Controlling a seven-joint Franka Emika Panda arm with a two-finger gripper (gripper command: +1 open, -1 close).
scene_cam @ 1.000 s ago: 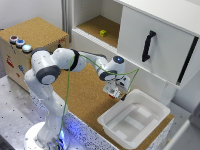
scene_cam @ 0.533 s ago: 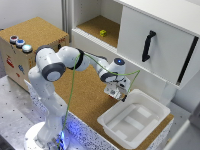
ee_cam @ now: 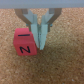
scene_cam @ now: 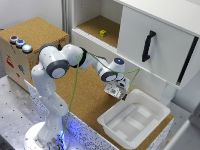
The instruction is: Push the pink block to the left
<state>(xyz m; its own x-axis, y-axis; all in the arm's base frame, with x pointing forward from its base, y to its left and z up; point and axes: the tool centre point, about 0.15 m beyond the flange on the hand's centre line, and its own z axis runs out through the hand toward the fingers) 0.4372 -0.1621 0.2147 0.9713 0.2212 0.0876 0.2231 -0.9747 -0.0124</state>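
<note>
Now I hold the claw (ee_cam: 41, 44) narrow, fingers nearly together, flank pressed beside the pink block (ee_cam: 24, 43) on the cork surface (ee_cam: 60, 67), ready to shove it sideways rather than grasp.

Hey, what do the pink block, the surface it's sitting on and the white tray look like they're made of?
Pink block: likely painted wood or plastic; flat matte faces with a black printed letter.
Surface: looks like cork; tan, speckled, grainy.
White tray: probably molded plastic; smooth, with rounded rim and ridged floor.
</note>
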